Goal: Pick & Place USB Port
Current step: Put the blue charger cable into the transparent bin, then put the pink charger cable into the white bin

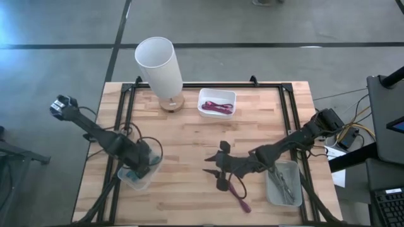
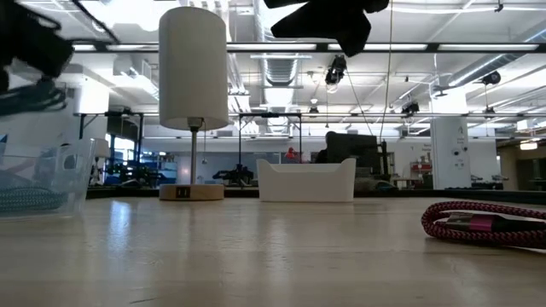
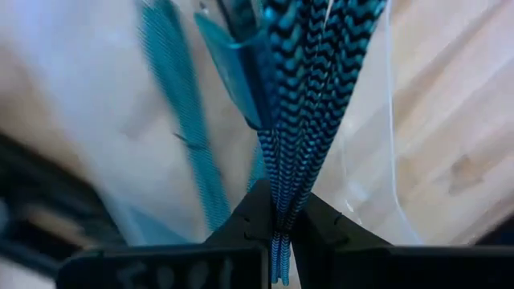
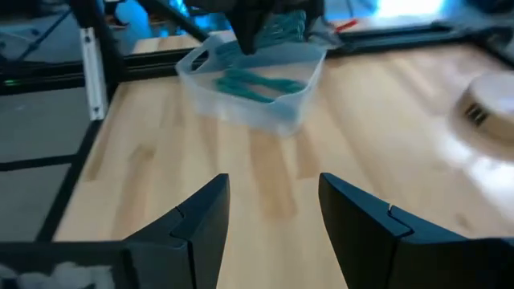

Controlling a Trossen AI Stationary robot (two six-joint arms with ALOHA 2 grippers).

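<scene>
My left gripper is over a clear plastic bin at the table's near left and is shut on a teal-and-black braided cable. More teal cables lie in the bin. My right gripper is open and empty above the middle of the table's near side, with its fingers pointing toward the bin. A magenta braided cable lies flat on the table just near-right of it, and also shows in the low view. My left gripper pinches a bundle of several strands of the teal braided cable between its two fingers. The fingers come from above, pointing down into the bin. The strands stick out sideways from the fingertips, held up above the bin.
A white lamp stands at the far side on a round wooden base. A white tray holding magenta cables is beside it. A grey bin with cables sits at the near right. Bare wood lies between the two grippers.
</scene>
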